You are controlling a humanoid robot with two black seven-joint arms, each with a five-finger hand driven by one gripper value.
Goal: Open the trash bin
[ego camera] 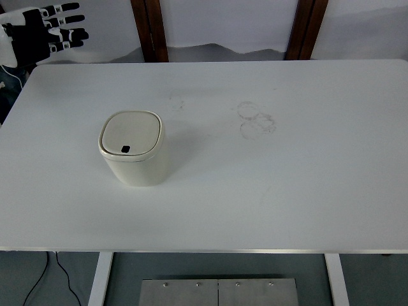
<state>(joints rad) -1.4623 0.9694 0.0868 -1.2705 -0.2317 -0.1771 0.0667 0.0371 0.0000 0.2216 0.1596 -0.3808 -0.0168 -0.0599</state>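
Note:
A small cream trash bin point(133, 149) stands on the white table point(287, 178), left of the middle. Its lid point(131, 134) is closed flat, with a small dark button near the front edge. My left hand point(48, 32) is in the far upper left corner, above and beyond the table's back left edge, well away from the bin. Its fingers point(69, 27) are spread and hold nothing. My right hand is out of view.
Faint ring marks point(257, 118) lie on the table right of the middle. Two dark wooden posts point(150, 29) stand behind the table. A cable point(54, 271) hangs under the front left edge.

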